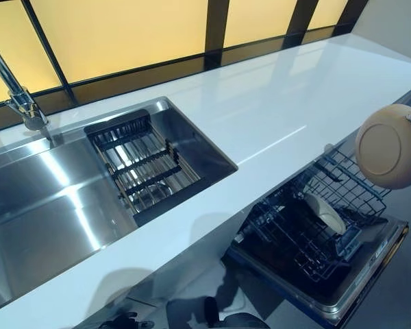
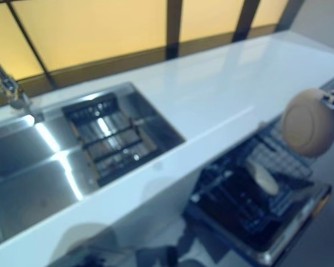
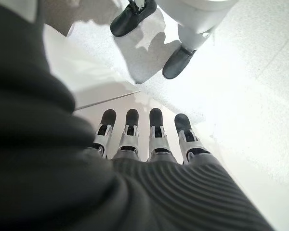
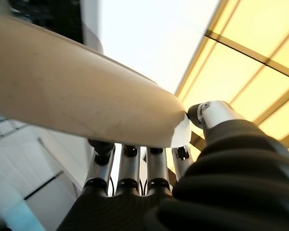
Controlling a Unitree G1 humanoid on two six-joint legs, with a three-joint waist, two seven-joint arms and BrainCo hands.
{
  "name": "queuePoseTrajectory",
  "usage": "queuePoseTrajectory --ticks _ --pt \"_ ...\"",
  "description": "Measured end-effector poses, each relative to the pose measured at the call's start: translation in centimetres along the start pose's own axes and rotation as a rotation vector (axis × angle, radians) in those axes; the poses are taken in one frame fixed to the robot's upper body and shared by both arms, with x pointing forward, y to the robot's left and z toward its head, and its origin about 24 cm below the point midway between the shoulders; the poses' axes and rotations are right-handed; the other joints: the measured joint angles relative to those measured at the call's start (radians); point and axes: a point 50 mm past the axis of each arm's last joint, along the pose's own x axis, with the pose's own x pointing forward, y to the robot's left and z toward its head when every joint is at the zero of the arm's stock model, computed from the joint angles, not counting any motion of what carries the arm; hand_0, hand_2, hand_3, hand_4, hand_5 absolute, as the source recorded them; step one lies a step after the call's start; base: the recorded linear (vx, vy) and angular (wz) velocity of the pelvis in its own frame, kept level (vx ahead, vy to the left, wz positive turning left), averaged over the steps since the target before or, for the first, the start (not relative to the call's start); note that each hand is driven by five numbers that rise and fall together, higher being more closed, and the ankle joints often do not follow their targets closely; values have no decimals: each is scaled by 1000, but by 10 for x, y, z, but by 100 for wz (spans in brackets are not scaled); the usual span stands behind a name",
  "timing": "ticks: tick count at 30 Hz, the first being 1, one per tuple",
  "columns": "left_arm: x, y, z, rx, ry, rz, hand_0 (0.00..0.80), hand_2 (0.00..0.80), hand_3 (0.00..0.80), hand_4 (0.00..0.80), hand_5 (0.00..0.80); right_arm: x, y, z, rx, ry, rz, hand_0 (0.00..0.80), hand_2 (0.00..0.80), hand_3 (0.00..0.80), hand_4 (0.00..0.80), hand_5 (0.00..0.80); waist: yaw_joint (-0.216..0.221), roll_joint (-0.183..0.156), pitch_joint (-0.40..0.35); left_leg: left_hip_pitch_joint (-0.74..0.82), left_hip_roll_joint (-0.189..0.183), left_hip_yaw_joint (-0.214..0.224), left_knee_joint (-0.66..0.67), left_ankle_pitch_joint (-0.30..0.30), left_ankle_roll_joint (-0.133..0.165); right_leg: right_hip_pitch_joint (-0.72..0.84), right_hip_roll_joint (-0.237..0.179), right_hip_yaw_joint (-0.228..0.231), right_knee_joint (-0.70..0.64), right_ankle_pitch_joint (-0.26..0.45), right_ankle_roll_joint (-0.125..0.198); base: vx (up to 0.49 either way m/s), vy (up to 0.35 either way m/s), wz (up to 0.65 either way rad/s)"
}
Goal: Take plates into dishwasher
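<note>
Stainless steel is filling the left of the head views: a faucet (image 1: 17,96) is rising at the far left edge, and the sink (image 1: 41,205) below it is showing a shiny, bare basin. Within the sink's right part a dark wire drain rack (image 1: 145,164) is sitting, slightly angled. A white countertop (image 1: 281,103) is running from the sink away to the right, backed by a row of amber-lit window panels (image 1: 116,31) in dark frames.

Below the counter's front edge, right of centre, the dishwasher (image 1: 315,247) is standing open with its wire rack (image 1: 342,185) pulled out. One pale plate (image 1: 323,212) is already sitting in the rack, tilted on edge among the tines.

At the far right, the right hand (image 2: 333,100) is holding a beige plate (image 1: 390,146) on edge above the rack, clear of it, the plate's underside facing the camera. In the right wrist view the beige plate's rim (image 4: 82,101) is lying across the fingers (image 4: 129,168), with the thumb (image 4: 207,113) pressing against its edge.

The left hand (image 3: 144,139) is appearing at the bottom edge of the head views and in its own wrist view, fingers straight and spread, holding nothing, pointing toward pale floor (image 3: 250,96).
</note>
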Motion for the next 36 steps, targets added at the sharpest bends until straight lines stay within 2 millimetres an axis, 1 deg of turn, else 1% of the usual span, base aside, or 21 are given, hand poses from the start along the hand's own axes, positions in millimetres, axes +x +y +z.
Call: queuePoseTrajectory --ticks 2,6,10,15,20,24,29,31,36 --pt "0 -3 0 -2 3 -11 0 0 0 0 0 -1 5 -3 -16 9 38 800 800 800 800 800 -4 10 8 0 0 9 0 -4 0 -5 2 13 0 2 0 -7 -13 -16" --pt "1 -5 4 -2 -8 -20 0 0 0 0 0 -5 8 -19 -38 63 77 800 800 800 800 800 -15 20 26 -2 -1 16 0 -6 0 -11 3 21 0 4 -2 -15 -9 -7" --pt "1 -6 3 -2 -6 -24 0 0 0 0 0 -7 11 -21 -65 73 117 800 800 800 800 800 -37 29 51 -2 -1 23 0 -7 0 -13 4 27 0 5 -3 -9 0 -4" --pt "1 -6 3 0 -7 -29 0 0 0 0 0 -10 17 -29 -85 95 184 800 800 800 800 800 -43 34 55 -1 -1 25 0 -8 0 -13 4 28 0 5 -4 0 0 0" --pt "1 -8 4 30 -5 -34 0 0 0 0 0 -10 26 -26 -112 85 250 800 800 800 800 800 -52 42 61 -1 -1 28 -3 -8 0 -13 4 28 0 5 -4 0 0 0" --pt "2 -10 6 28 -11 -39 0 0 0 0 0 -10 32 -20 -136 62 294 800 800 800 800 800 -53 49 66 -1 -1 27 -3 -8 -1 -14 4 28 0 5 -4 0 0 0" --pt "2 -11 7 26 -14 -40 0 0 0 0 0 -8 43 -13 -154 24 329 800 800 800 800 800 -52 49 66 -1 -1 27 -3 -9 -1 -13 4 28 0 5 -4 0 0 0" --pt "2 -11 7 26 -15 -42 0 0 0 0 0 -6 52 -13 -151 7 351 800 800 800 800 800 -52 49 66 -1 -1 27 -3 -9 -1 -14 4 28 0 5 -4 0 0 0" --pt "3 -13 9 25 -21 -49 0 0 0 0 0 -4 62 -13 -143 -10 375 800 800 800 800 800 -51 49 66 -1 -1 27 -3 -9 -1 -14 4 27 0 5 -4 0 0 0"
